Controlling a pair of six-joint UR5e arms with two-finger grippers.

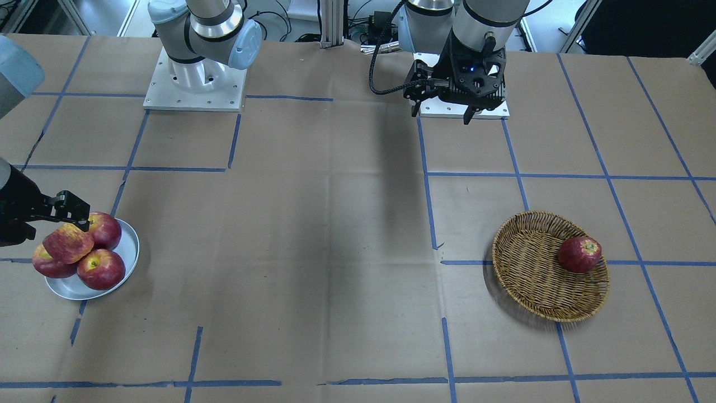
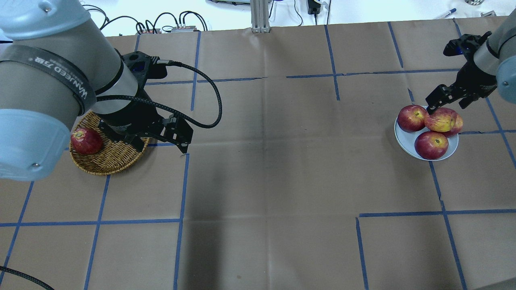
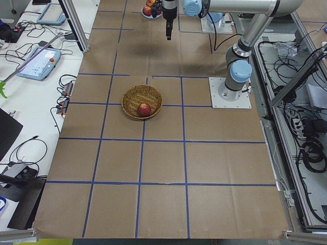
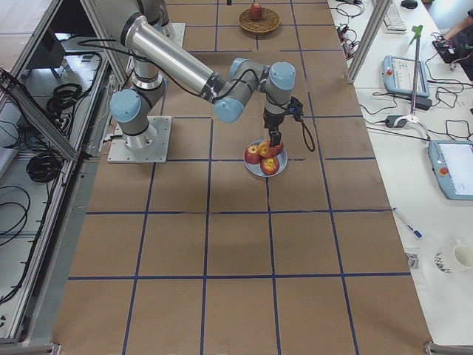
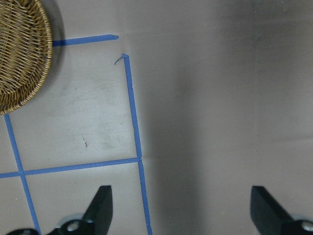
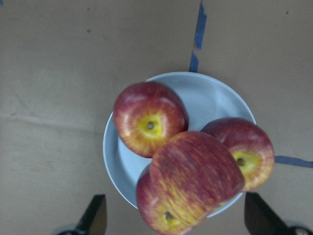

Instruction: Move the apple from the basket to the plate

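The pale streaked apple (image 6: 195, 171) lies on top of three glossy dark-red apples on the pale blue plate (image 6: 215, 93), at the table's right end in the overhead view (image 2: 440, 120). My right gripper (image 6: 176, 220) hangs just above this apple, open, with its fingers wide on either side and not touching it. The wicker basket (image 2: 105, 165) stands at the left end and holds one darker plain red apple (image 2: 86, 141). My left gripper (image 5: 181, 210) is open and empty, raised over the bare table beside the basket (image 5: 19, 73).
The three glossy apples (image 1: 100, 268) fill most of the plate (image 1: 131, 246). The table is brown paper with a grid of blue tape lines (image 2: 185, 185). The arm bases (image 1: 193, 84) stand at the robot's edge of the table.
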